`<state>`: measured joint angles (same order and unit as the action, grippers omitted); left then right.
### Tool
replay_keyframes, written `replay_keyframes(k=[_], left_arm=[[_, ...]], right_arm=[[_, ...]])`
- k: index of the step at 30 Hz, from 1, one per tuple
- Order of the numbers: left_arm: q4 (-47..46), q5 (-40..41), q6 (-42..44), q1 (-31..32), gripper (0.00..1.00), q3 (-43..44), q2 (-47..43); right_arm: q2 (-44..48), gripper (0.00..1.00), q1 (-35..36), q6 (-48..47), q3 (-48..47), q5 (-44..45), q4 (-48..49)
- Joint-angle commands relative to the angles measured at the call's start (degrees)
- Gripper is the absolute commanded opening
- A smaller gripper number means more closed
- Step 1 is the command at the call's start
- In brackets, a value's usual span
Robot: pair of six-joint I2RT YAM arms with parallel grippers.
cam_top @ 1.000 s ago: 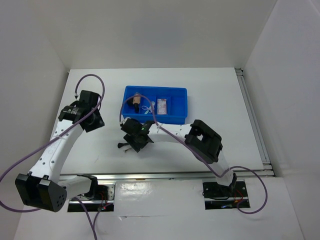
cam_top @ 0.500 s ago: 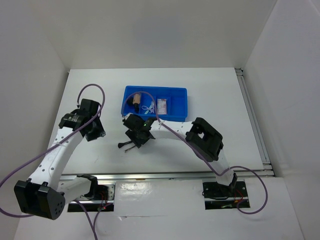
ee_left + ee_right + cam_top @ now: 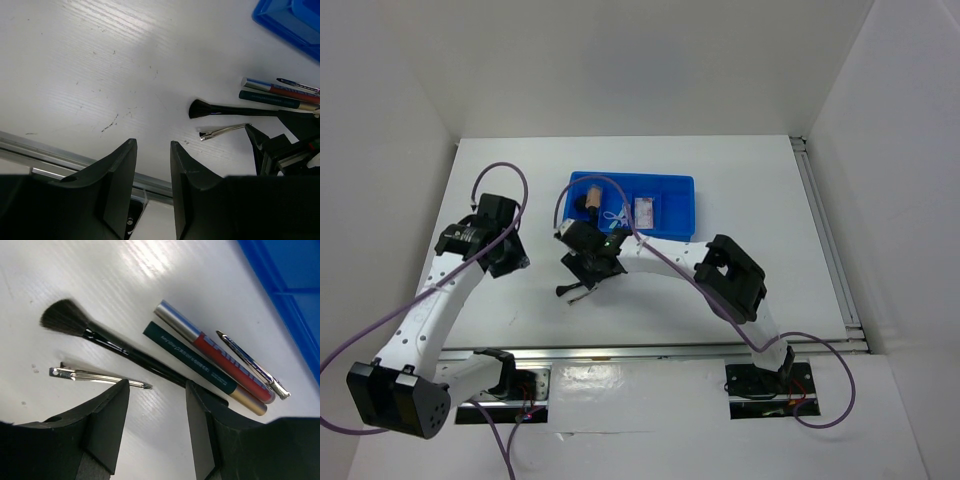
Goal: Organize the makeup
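The slim black brush (image 3: 132, 354) ends in a fanned dark bristle tip.

Left gripper (image 3: 152, 167) fingers apart, nothing between them, above scuffed table (image 3: 90, 65). Ahead-right: black-tipped brush (image 3: 235, 110), bristles pointing left. Silver metal piece (image 3: 222, 132) lies just nearer than it. Beyond the brush are a teal pencil (image 3: 270, 98) and a red-silver tube (image 3: 280, 88), side by side. Blue tray (image 3: 295, 20) corner sits farther ahead-right.
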<state>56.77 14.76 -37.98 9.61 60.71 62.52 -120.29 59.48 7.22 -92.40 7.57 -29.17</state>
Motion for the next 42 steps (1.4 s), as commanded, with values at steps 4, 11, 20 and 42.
replay_keyframes(k=[4,11,20,42], left_arm=[[2.4,3.7,-2.3,-0.8,0.47,6.1,1.0],[7.5,3.2,-5.9,-2.6,0.50,18.3,3.6],[8.1,4.2,-9.0,-5.6,0.50,28.0,8.1],[7.8,-2.7,-5.5,-8.4,0.53,31.7,13.8]], right_arm=[[1.7,0.58,2.8,-4.5,-2.1,-5.7,1.6],[0.1,0.61,4.1,-6.2,-3.1,-7.5,2.7],[-2.9,0.68,4.6,-7.2,-4.7,-10.3,4.3],[-6.8,0.42,5.1,-9.5,-3.1,-8.7,5.4]])
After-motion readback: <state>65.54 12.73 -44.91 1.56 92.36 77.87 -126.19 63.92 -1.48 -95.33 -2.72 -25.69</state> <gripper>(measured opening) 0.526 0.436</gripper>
